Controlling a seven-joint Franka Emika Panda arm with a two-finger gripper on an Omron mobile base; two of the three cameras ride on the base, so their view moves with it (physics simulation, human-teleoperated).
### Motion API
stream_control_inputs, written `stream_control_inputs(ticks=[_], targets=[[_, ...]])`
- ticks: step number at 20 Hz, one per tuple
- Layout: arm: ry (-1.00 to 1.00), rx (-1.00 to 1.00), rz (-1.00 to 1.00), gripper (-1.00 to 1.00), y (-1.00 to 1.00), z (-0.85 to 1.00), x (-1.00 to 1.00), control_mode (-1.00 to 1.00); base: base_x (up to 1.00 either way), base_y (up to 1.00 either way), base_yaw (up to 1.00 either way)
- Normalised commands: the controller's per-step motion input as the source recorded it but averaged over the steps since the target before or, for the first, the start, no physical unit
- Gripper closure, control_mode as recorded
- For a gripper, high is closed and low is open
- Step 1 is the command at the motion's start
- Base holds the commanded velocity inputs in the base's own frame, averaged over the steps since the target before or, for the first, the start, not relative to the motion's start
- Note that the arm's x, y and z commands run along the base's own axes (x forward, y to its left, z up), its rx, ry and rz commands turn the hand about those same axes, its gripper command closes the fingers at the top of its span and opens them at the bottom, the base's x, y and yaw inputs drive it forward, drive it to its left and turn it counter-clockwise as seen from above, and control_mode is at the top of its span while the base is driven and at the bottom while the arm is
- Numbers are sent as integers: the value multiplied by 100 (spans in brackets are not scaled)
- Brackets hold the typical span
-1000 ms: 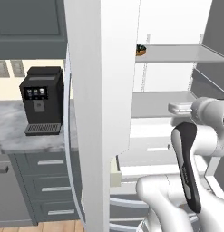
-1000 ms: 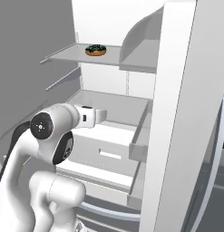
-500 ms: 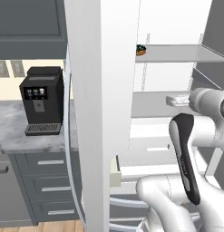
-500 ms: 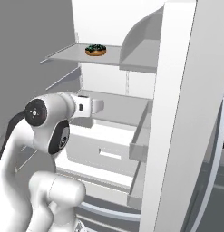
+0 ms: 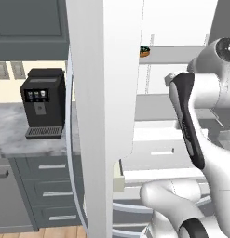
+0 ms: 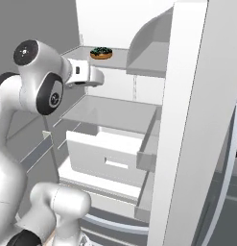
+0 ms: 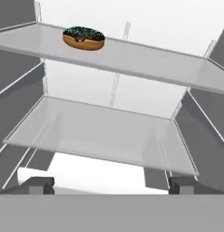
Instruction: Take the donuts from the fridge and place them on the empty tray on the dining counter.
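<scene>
The fridge [image 6: 201, 120] stands open, showing its white inside. One donut [image 7: 84, 37] with dark icing and sprinkles lies on the upper glass shelf [image 7: 145, 59], towards its left end; it is also the donut [image 6: 101, 53] and the donut [image 5: 144, 50] in the base views. My gripper [image 7: 111, 186] is open with nothing between its fingertips [image 7: 38, 185]. It faces into the fridge, below and in front of the donut and apart from it. The hand [image 6: 86, 74] hovers just under the level of the upper shelf. The tray and the dining counter are out of view.
A lower glass shelf [image 7: 104, 131] spans the fridge under the donut's shelf, and a white drawer [image 6: 105, 153] stands pulled out below it. The left fridge door [image 5: 111, 102] juts towards me. A black coffee machine [image 5: 42, 102] sits on the marble worktop [image 5: 9, 135] over grey drawers [image 5: 51, 186].
The arm has lifted the hand from the height of the lower shelf up towards the upper shelf. The gripper stays open and the donut has not moved.
</scene>
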Motion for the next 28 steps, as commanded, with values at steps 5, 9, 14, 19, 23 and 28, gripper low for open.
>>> stream_control_inputs(ticks=[5, 9, 14, 19, 23, 28], targets=[[-23, 1, 17, -100, 0, 0, -9, -100, 0, 0, 0], [-27, 4, 11, -100, 13, 9, 4, -100, 0, 0, 0], [-4, 0, 5, -100, 40, 52, 29, -100, 0, 0, 0], [17, 0, 8, -100, 37, 38, 39, -100, 0, 0, 0], [1, 0, 8, -100, 23, -17, 39, -100, 0, 0, 0], [3, 0, 10, -100, 9, -4, 39, -100, 0, 0, 0]])
